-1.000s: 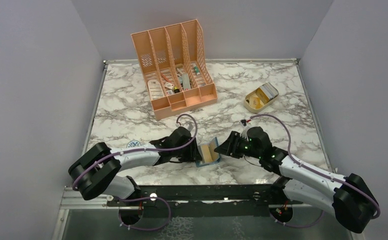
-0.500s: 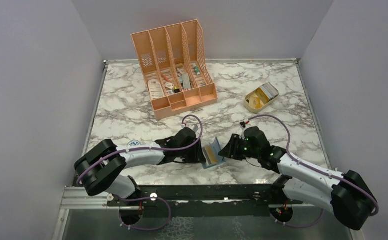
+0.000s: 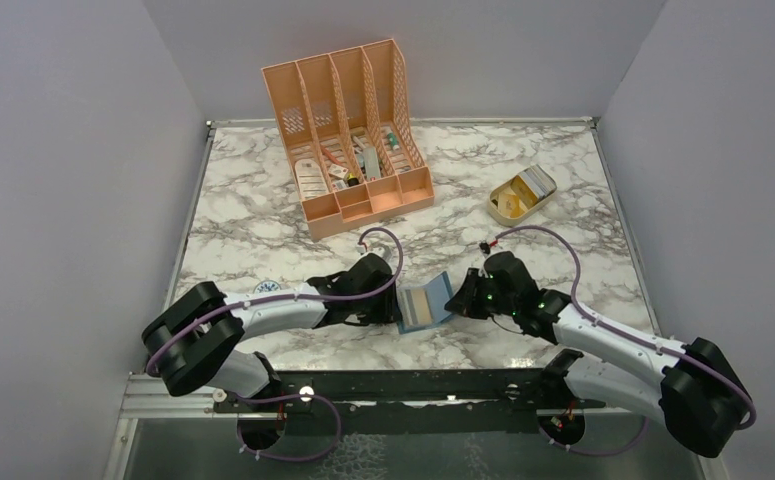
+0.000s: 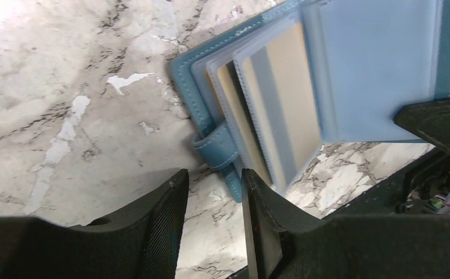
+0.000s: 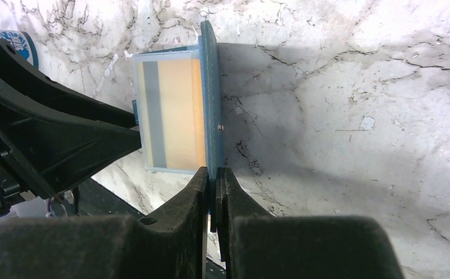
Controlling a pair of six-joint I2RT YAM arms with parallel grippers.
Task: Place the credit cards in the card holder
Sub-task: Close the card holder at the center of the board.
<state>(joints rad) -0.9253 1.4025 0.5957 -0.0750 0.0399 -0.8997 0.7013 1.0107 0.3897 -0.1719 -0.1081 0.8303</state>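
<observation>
- Your holder (image 3: 424, 306) lies spread open on the surface (image 3: 253, 230), near the front edge and between the two arms.
- The right jaws are clenched on the thin edge of one cover, which stands upright. The left jaws stand apart with the snap tab (image 4: 215, 146) just off their tips, and nothing shows clamped between them.
- Two cards (image 4: 280, 104) already show in the sleeves (image 4: 373, 58). They are tan-gold, and each has a dark or grey stripe.
- Expect the holder to be light and floppy at the fold. The teal cover looks soft and stitched, like thin leatherette, so it will likely bend rather than resist.
- Grip it on the cover edge, away from the sleeves. A pinch across the sleeves would probably close their mouths.
- The sleeves look like thin, clear, slick plastic, limp enough to stick together.
- The cards look stiff, flat and smooth, so they are probably slippery. Take one by a short edge and feed it in straight.
- The marbled surface looks polished, so an unbraced holder will probably slide.
</observation>
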